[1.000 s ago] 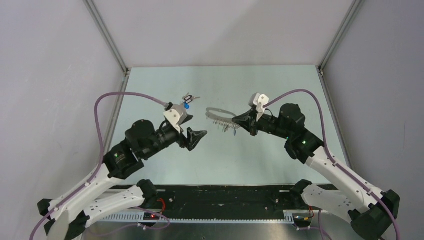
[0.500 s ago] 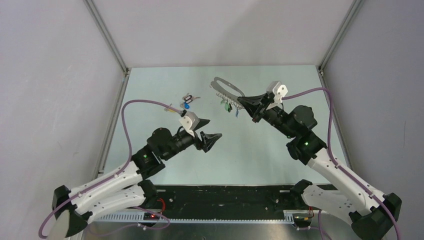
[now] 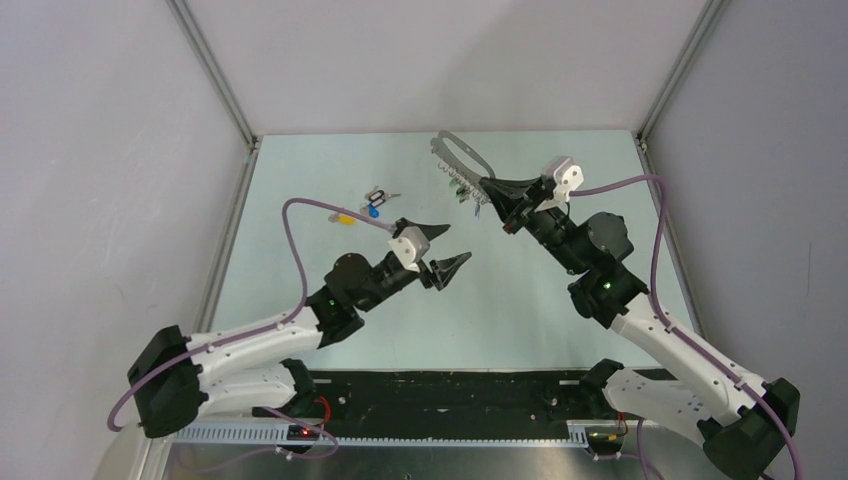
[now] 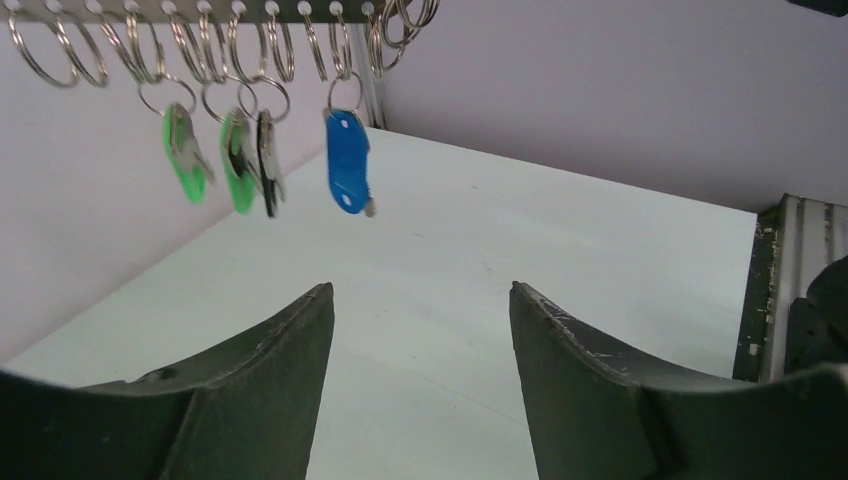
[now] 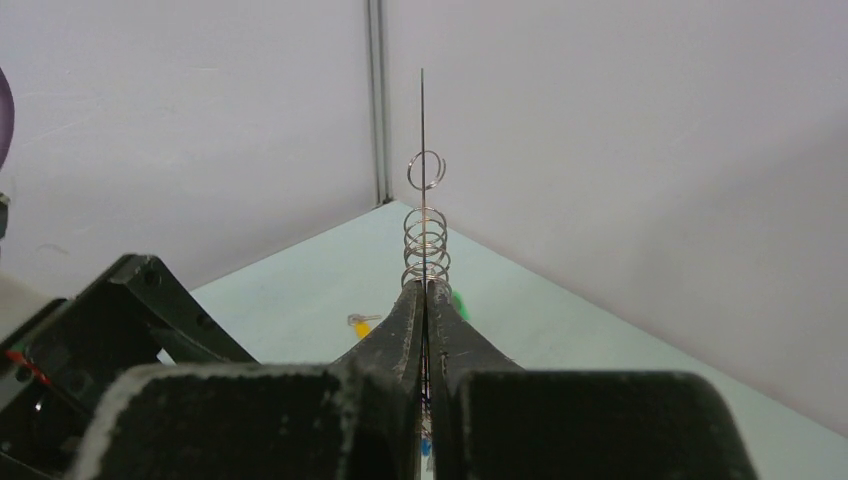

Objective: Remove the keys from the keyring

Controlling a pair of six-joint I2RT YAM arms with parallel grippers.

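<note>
My right gripper (image 3: 487, 187) is shut on the edge of the pale grey oval keyring (image 3: 458, 152) and holds it in the air over the back of the table. Several keys (image 3: 466, 190) hang from it on small rings. In the left wrist view the keyring (image 4: 200, 10) runs along the top, with green keys (image 4: 186, 152) and a blue key (image 4: 346, 174) dangling. My left gripper (image 3: 455, 243) is open and empty, below and to the left of the hanging keys. In the right wrist view the keyring (image 5: 422, 150) shows edge-on between the shut fingers (image 5: 405, 320).
Loose keys lie on the pale green table (image 3: 520, 300): a blue and a dark one (image 3: 376, 201) at the back left, a yellow one (image 3: 343, 217) beside them, also in the right wrist view (image 5: 360, 322). Grey walls enclose the table on three sides.
My right gripper has carried the held keyring further up and toward the back. My left arm has swung right and forward toward it, jaws still open.
</note>
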